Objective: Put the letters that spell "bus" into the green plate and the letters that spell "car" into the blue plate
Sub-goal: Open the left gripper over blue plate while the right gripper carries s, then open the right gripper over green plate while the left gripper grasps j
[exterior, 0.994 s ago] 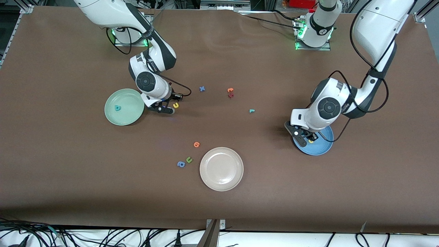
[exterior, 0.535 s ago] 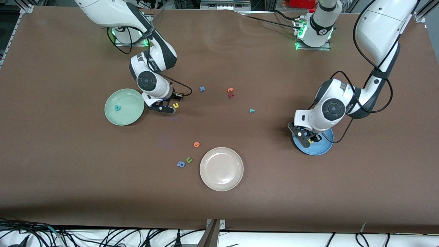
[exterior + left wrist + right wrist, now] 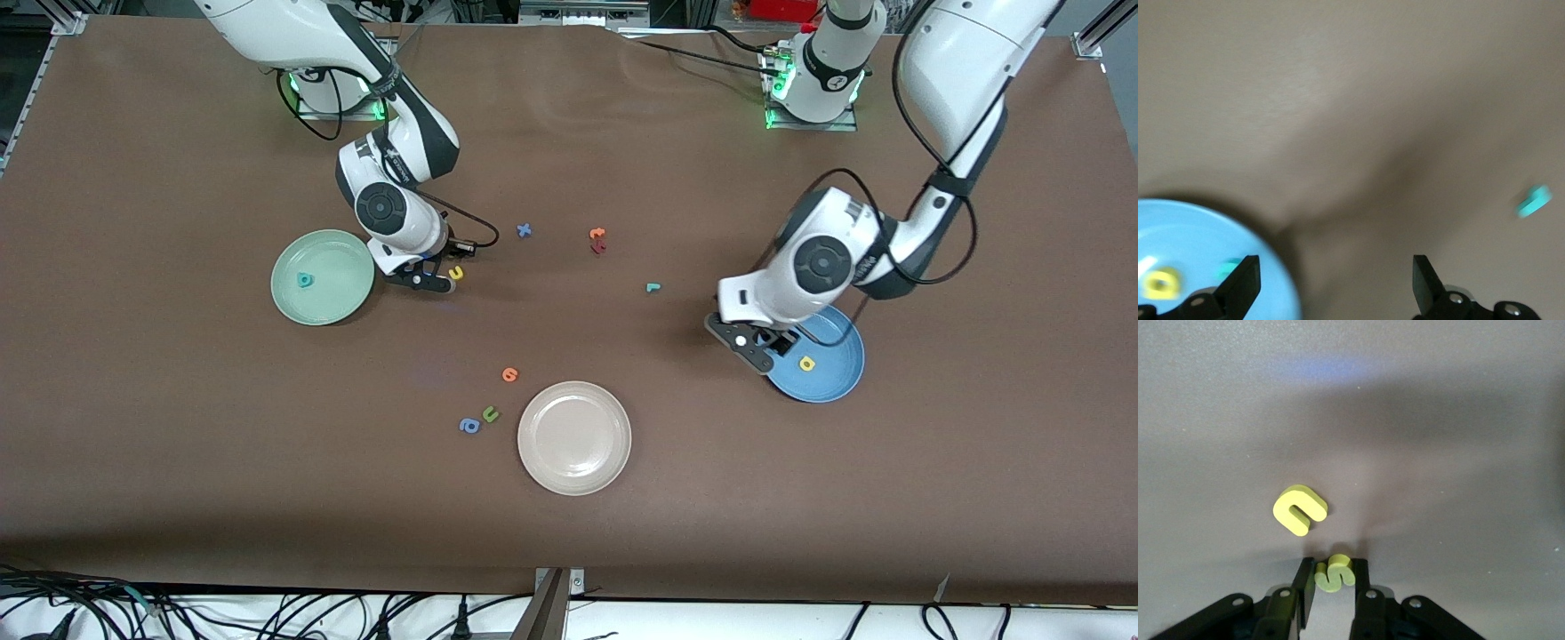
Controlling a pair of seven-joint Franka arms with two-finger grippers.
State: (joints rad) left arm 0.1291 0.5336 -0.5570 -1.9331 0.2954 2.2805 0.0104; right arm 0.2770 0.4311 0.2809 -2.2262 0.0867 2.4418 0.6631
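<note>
Brown table covering spreads under both arms. On the blue plate (image 3: 831, 372) a yellow "a" (image 3: 806, 363) now lies free beside a teal letter (image 3: 1229, 269); the left gripper (image 3: 754, 345), jaws spread wide and empty, has slid off toward the plate's rim. Beside the green plate (image 3: 313, 302), which holds the teal "b" (image 3: 305, 281), the right gripper (image 3: 1332, 581) has just pinched the yellow "s" (image 3: 1333, 574), the yellow "u" (image 3: 1300, 509) just beside. The teal "r" (image 3: 653, 287) waits mid-table.
</note>
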